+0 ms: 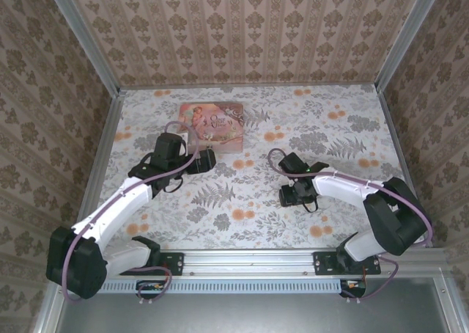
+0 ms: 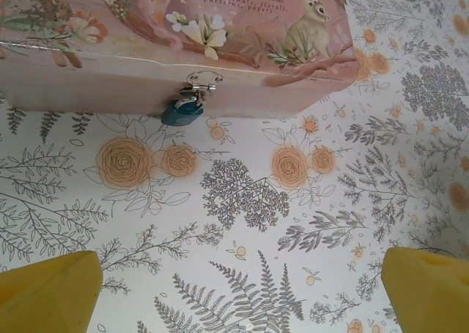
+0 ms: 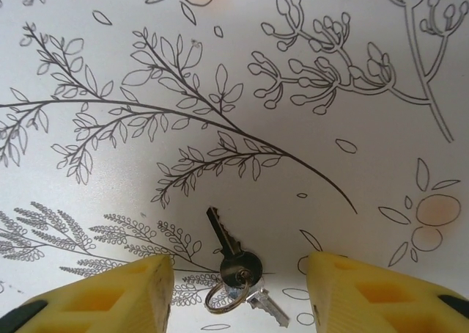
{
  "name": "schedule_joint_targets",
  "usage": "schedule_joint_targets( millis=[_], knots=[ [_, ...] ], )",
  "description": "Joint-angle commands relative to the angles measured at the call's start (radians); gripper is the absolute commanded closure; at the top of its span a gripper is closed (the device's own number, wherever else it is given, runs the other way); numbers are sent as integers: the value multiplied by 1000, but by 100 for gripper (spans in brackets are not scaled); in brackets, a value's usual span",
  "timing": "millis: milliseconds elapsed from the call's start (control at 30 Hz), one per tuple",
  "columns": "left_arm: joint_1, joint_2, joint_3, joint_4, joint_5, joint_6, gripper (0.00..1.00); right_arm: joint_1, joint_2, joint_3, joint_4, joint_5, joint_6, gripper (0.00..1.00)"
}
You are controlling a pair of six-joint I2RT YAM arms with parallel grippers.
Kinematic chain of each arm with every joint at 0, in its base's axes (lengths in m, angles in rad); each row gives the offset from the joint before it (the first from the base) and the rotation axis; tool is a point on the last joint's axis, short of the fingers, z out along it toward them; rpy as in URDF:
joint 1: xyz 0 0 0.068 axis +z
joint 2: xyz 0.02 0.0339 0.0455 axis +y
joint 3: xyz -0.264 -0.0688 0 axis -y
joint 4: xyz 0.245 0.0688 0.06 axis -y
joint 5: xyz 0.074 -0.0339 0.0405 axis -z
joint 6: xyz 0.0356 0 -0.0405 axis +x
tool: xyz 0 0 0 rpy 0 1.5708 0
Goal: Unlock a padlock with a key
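The padlock (image 2: 183,109), teal with a silvery shackle, hangs from the clasp on the front wall of the pink picture tin (image 2: 176,32) (image 1: 211,125). My left gripper (image 2: 238,296) (image 1: 206,160) stands wide open a little in front of it, with bare tablecloth between its yellow fingers (image 2: 47,293). The key (image 3: 229,246), small and dark, lies flat on the cloth on a wire ring with a second silvery key (image 3: 268,308). My right gripper (image 3: 238,293) (image 1: 292,195) is low over it, open, a yellow finger (image 3: 110,296) on each side and neither touching.
The tin sits at the back of the flowered tablecloth (image 1: 242,216), left of the middle. Patterned walls close the table on three sides. Open cloth lies between the two arms and in front of the tin.
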Motion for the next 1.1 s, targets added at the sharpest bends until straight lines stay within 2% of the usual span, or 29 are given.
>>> schedule_joint_targets(
  millis=[0, 233, 500, 633, 933, 1067],
  knots=[
    [5, 6, -12, 20, 20, -18, 0, 14, 29, 23, -22, 24, 15, 50],
    [14, 4, -26, 33, 42, -24, 0, 34, 68, 20, -10, 33, 26, 55],
    [49, 3, -44, 51, 58, -33, 0, 56, 95, 22, 6, 43, 42, 64],
    [52, 2, -48, 54, 62, -33, 0, 60, 103, 20, 10, 39, 45, 73],
    [55, 3, -59, 78, 77, -38, 0, 60, 85, -7, 64, -12, 62, 100],
    [55, 6, -67, 90, 70, -39, 0, 60, 36, -15, 79, -34, 75, 100]
  ],
)
